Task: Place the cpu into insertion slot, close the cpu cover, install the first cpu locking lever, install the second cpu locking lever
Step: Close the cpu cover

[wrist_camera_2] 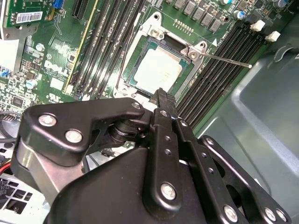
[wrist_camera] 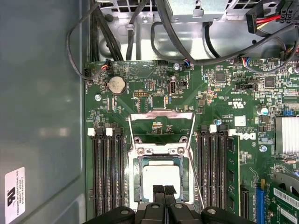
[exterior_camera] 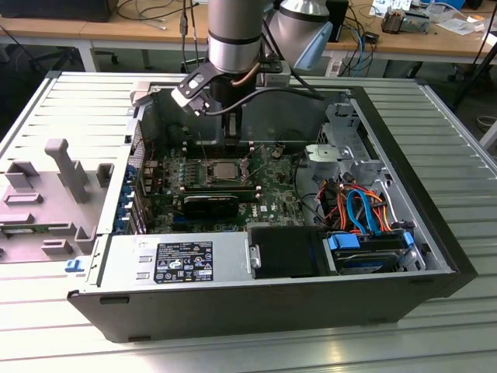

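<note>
The cpu lies flat in the insertion slot, its silver-grey top showing. In the second wrist view the cpu sits inside the slot's rim. The cpu cover is swung back from its hinge, and green board shows through its window. Thin wire locking levers stand free beside the socket. My gripper hangs just above the near edge of the chip, fingers shut together with nothing between them. In the exterior view the gripper reaches down into the case over the cpu.
Memory slots flank the socket on both sides. The case's grey wall rises close by. Cables and a drive bay fill the exterior view's right. The power supply lies along the near side.
</note>
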